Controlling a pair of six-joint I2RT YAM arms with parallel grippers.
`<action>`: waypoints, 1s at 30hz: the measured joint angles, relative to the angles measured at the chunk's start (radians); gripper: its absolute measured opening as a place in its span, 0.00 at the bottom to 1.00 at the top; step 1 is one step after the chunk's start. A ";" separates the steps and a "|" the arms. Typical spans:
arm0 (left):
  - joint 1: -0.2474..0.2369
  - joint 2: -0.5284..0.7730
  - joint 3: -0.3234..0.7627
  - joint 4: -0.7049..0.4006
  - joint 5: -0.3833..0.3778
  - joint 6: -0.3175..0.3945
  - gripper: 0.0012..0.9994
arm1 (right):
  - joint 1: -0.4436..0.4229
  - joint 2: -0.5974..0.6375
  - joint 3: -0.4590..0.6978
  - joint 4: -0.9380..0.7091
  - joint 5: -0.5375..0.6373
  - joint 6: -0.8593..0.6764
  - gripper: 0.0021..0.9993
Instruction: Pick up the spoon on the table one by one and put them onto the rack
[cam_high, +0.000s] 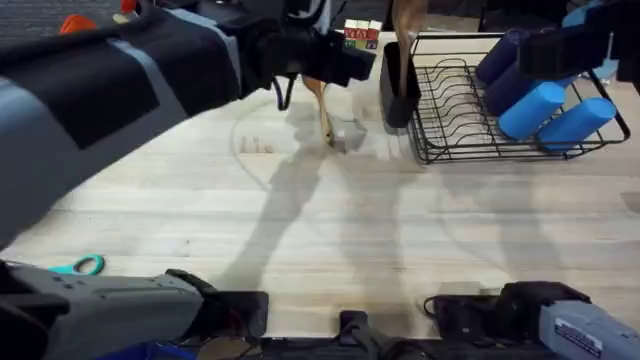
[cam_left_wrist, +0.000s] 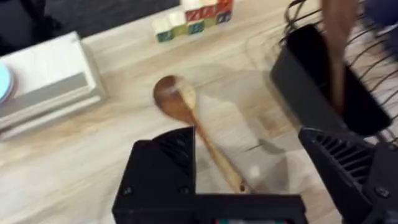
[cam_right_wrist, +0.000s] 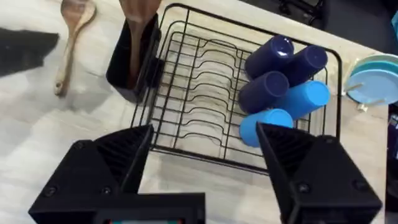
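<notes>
One wooden spoon (cam_left_wrist: 175, 98) lies flat on the table (cam_high: 300, 220), just left of the rack's black caddy; it also shows as the spoon (cam_high: 323, 112) and the spoon (cam_right_wrist: 73, 25). My left gripper (cam_left_wrist: 245, 134) hovers open above its handle, with one finger on each side and no contact. A second spoon (cam_left_wrist: 339, 43) stands upright in the caddy (cam_high: 397, 85) of the black wire rack (cam_high: 470, 120). My right gripper (cam_right_wrist: 204, 130) hangs open and empty above the near side of the rack (cam_right_wrist: 205, 93).
Several blue cups (cam_high: 545, 105) lie in the rack's right half. Small coloured blocks (cam_left_wrist: 193, 18) and a white stacked box (cam_left_wrist: 43, 81) sit at the back. Teal-handled scissors (cam_high: 80, 265) lie at the front left. A teal plate (cam_right_wrist: 376, 78) sits right of the rack.
</notes>
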 joint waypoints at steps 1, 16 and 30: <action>0.009 0.000 0.000 -0.009 0.000 0.000 1.00 | 0.000 0.000 0.000 -0.004 0.000 0.000 1.00; 0.040 0.000 0.001 -0.096 -0.093 -0.179 1.00 | 0.000 0.000 0.000 -0.024 0.000 0.000 1.00; -0.005 0.000 0.108 -0.193 -0.155 -0.393 1.00 | 0.000 0.000 0.000 -0.024 0.000 0.000 1.00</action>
